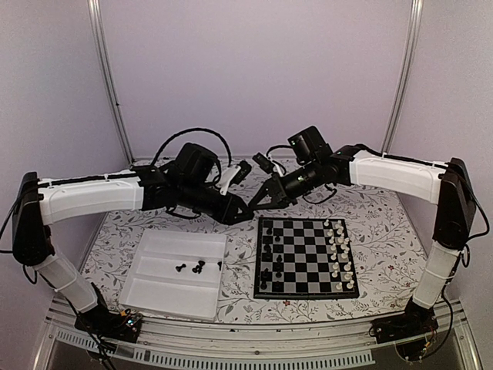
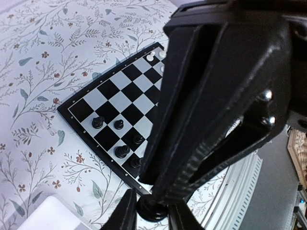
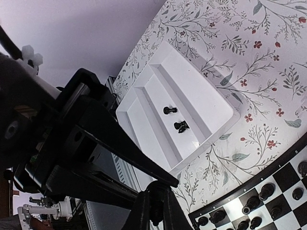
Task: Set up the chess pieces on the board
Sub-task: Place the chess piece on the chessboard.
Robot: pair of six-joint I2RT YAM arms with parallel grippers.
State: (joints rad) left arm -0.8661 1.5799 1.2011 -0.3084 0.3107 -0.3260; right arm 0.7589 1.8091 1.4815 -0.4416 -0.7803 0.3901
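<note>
Above the floral cloth, between the white tray and the chessboard, the two arms meet tip to tip. The left gripper is letting go of a tiny black chess piece between narrow fingers. The right gripper is closed tight right against it, and it grips that piece. Other black pieces stand along the board's left side, loose black pieces lie in the tray, and white pieces line the board's right side.
</note>
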